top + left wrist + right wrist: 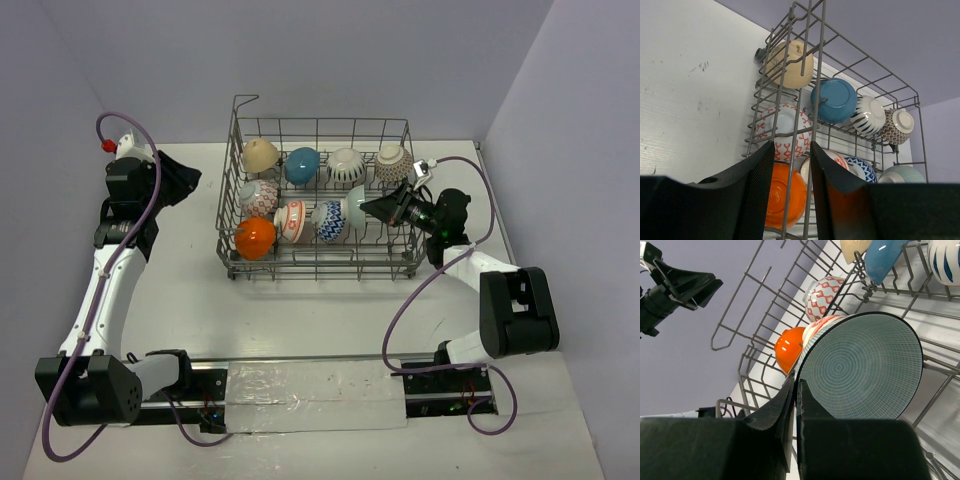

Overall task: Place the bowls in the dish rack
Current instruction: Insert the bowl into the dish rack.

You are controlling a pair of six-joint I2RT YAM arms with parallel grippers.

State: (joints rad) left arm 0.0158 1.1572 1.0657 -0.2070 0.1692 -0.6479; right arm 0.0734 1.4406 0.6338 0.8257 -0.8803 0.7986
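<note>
The dish rack (321,262) stands mid-table with several bowls on edge between its tines: tan (261,155), teal-blue (302,165), white striped (346,167), plain orange (255,238), blue-white patterned (329,221). My right gripper (368,207) reaches in over the rack's right side, shut on the rim of a pale green bowl (860,365) held on edge in the front row. In the right wrist view its jaws (796,385) pinch that dark rim. My left gripper (188,180) hangs open and empty left of the rack; its fingers (760,195) frame the rack's corner wire and the orange bowl (785,197).
Purple walls close the table at the back and on both sides. The rack's tall wire sides (810,70) rise between my left gripper and the bowls. A brown-patterned bowl (393,163) sits in the back row just beyond my right wrist.
</note>
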